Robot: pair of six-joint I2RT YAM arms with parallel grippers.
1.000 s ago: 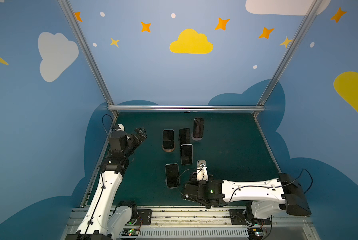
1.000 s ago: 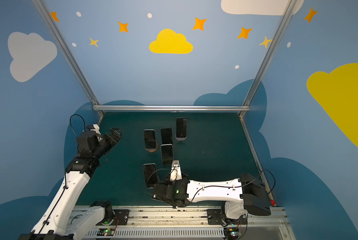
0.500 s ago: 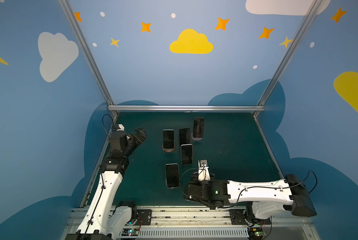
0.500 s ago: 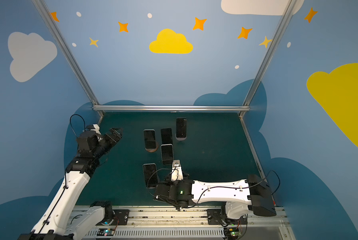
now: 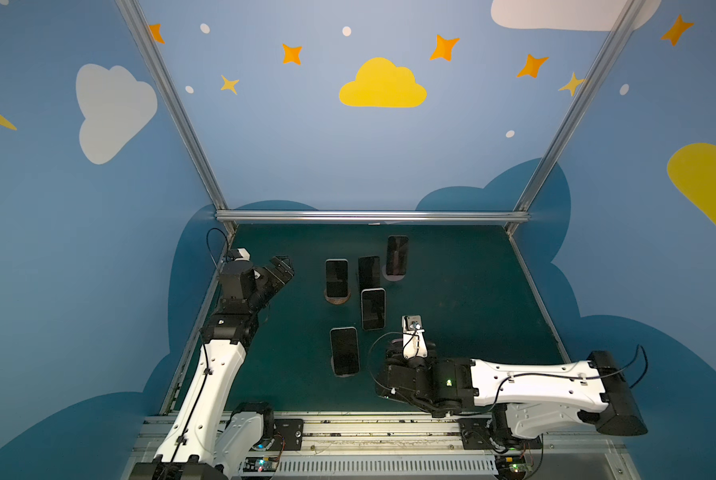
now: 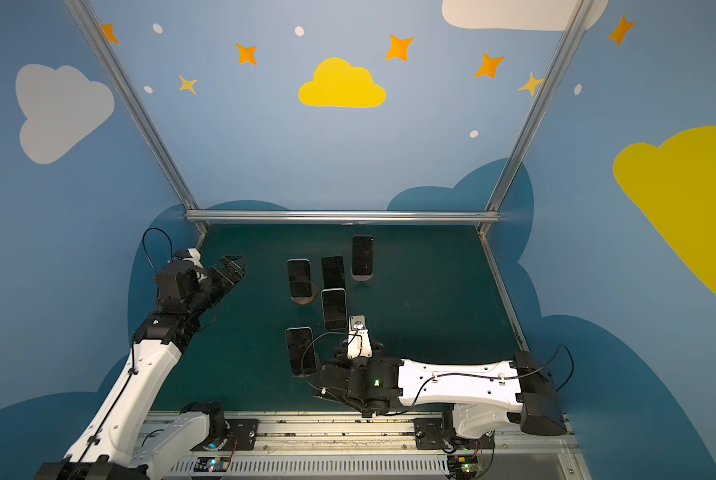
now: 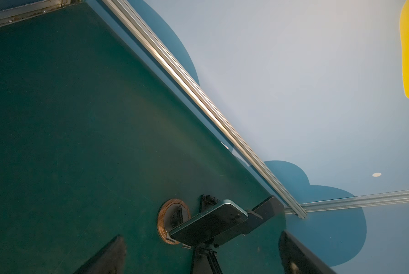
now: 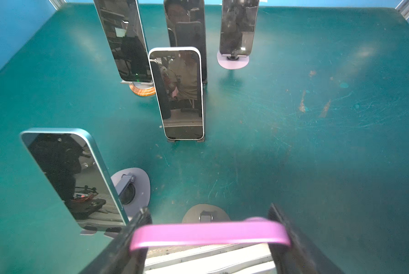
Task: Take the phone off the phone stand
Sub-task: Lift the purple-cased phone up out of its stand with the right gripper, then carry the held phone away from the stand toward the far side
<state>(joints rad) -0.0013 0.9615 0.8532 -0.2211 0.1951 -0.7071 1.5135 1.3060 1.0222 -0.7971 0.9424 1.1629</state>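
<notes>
Right wrist view first: shows the pink phone (image 8: 209, 233) pinched edge to edge in the right gripper (image 8: 208, 223), jaws closed snug on it. Hangs just over the grey stand (image 8: 206, 214), with round base and little hinge peeking out right behind the phone's edge. Can't tell from this angle whether touching that stand or clear of it.

Checking both top views against a second ago: spot the right arm (image 5: 526, 382) pulled a touch toward the right wall and the near rail, mostly at the elbow end, wrist hardly shifted. Buries the held phone under the wrist up there, so no seeing it from above.

No change on the left side: finds the left gripper (image 5: 279, 270) still hovering off the green table (image 8: 317, 142) by the left wall, jaws spread wide, gripping nothing. Matches the left wrist view, fingers (image 7: 103, 256) far apart at the frame edges, looking toward a dark phone (image 7: 210, 225) propped on the wooden-ringed stand (image 7: 162, 220).

Same for the rest of the lineup, all parked as before: teal phone (image 8: 73, 180) on an oval base (image 8: 133, 189) near the right gripper on its left, white-rimmed phone (image 8: 178, 95) further back in the middle, then a black phone (image 8: 187, 23) behind that and a last phone (image 8: 238, 26) on a lilac base (image 8: 233, 62).
</notes>
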